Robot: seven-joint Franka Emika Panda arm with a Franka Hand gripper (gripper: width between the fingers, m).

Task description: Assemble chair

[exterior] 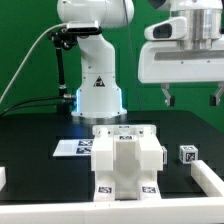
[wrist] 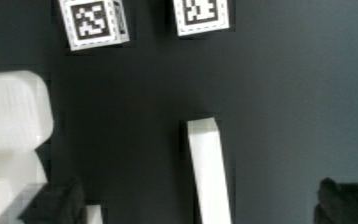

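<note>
The partly built chair (exterior: 125, 160), a white blocky body with marker tags on its front, stands at the table's front middle. A small white tagged block (exterior: 187, 153) stands on the exterior view's right of it, and a white slab (exterior: 211, 178) lies at the right edge. My gripper (exterior: 190, 97) hangs high above that right side, open and empty. In the wrist view my gripper (wrist: 202, 205) has its dark fingers (wrist: 51, 205) spread wide on either side of a narrow white slab edge (wrist: 204, 170) far below. A white blocky part (wrist: 12, 120) shows beside it.
The robot base (exterior: 98, 95) stands at the back middle. The marker board (exterior: 72, 147) lies on the exterior view's left of the chair. A white part (exterior: 3, 178) shows at the left edge. Two tagged white faces (wrist: 92, 22) (wrist: 201, 15) lie on the black table in the wrist view.
</note>
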